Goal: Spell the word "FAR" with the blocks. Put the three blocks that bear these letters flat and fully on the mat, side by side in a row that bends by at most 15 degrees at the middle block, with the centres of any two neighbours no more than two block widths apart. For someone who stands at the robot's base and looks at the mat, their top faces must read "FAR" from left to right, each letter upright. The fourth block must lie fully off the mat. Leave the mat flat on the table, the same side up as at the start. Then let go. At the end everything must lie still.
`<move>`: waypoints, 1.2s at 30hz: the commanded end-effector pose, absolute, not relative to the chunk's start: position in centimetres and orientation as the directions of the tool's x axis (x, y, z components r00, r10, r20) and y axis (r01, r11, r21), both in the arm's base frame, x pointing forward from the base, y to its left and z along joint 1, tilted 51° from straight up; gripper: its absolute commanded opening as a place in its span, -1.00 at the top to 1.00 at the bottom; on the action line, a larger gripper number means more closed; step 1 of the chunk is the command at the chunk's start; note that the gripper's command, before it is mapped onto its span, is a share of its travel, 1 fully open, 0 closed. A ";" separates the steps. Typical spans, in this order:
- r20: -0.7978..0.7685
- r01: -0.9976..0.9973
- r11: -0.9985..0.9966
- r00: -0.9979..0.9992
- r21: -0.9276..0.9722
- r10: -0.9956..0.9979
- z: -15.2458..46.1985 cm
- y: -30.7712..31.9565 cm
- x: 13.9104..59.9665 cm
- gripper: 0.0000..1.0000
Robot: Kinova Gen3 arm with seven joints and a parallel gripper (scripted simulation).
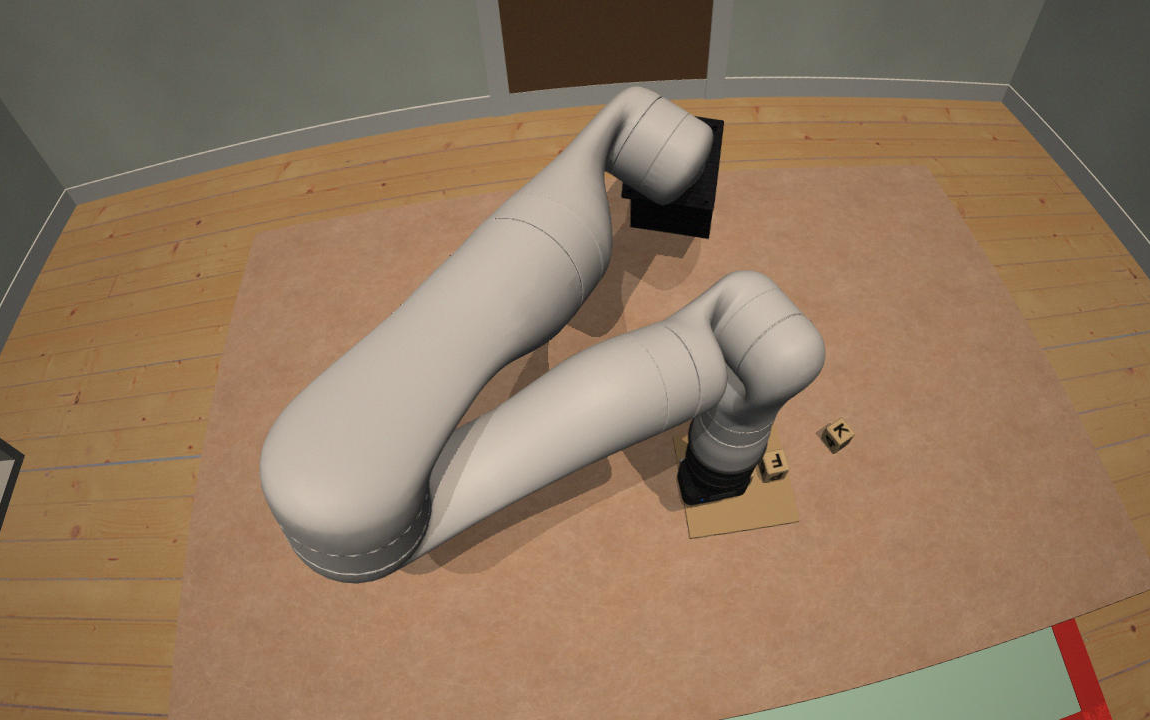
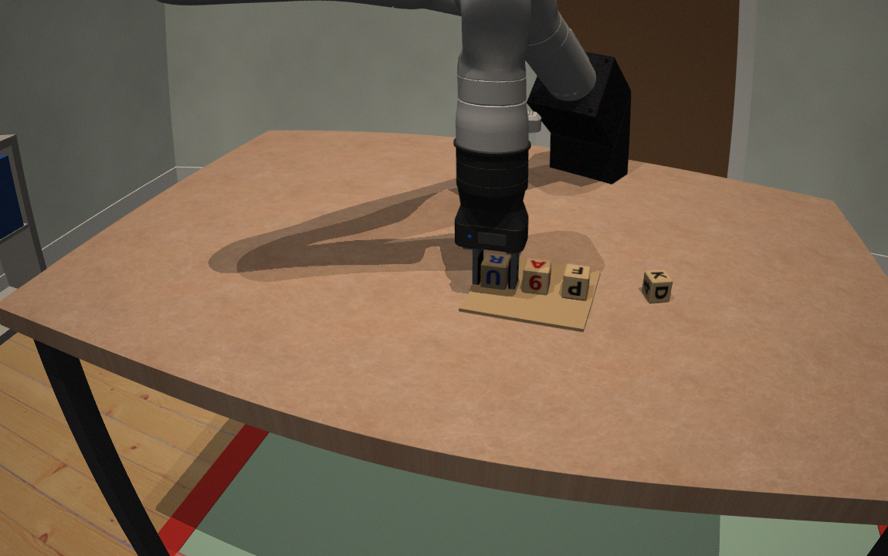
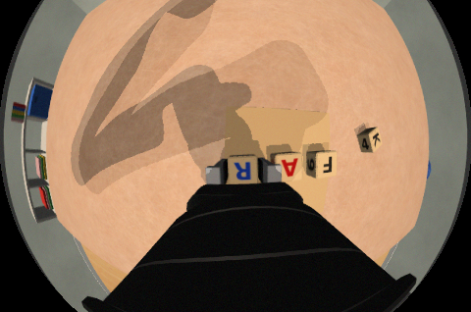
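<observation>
R block: As the fingers of the gripper (image 1: pixel 711 488) (image 2: pixel 495 278) (image 3: pixel 243 173) stand a little over halfway open, the R block (image 2: pixel 496 271) (image 3: pixel 242 170) sits between them, apparently unclamped, on the mat (image 1: pixel 745 521) (image 2: pixel 523 309) (image 3: pixel 280 126) near its side edge; whether it is fully on cannot be told.
A block: the A block (image 2: pixel 536 276) (image 3: pixel 287 166) is in the middle.
F block: the F block (image 1: pixel 773 466) (image 2: pixel 575 282) (image 3: pixel 323 164) ends the row, which reads upright "FAR" from the base.
K block: the K block (image 1: pixel 837 435) (image 2: pixel 656 286) (image 3: pixel 370 139) lies off the mat, on the table (image 1: pixel 561 635) (image 2: pixel 364 373) (image 3: pixel 373 81).
Gripper: what remains is probably a straight lift away; one finger occupies the R–A gap and could nudge either.
Mat: it looks flat.
</observation>
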State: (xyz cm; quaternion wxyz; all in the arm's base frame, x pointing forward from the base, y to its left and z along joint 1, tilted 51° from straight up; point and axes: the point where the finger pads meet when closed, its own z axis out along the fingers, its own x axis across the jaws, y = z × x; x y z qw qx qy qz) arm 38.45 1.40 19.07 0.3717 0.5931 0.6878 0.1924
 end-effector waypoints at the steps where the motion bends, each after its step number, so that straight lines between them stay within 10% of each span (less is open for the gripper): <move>1: -0.283 0.672 0.223 -0.020 0.706 0.959 19.1 1.4 38.4 -0.50; 6: -0.283 0.672 0.223 -0.020 0.706 0.959 19.1 1.4 38.4 -0.74; 36: -0.304 0.672 0.244 -0.030 0.700 0.952 21.3 2.0 35.8 -0.74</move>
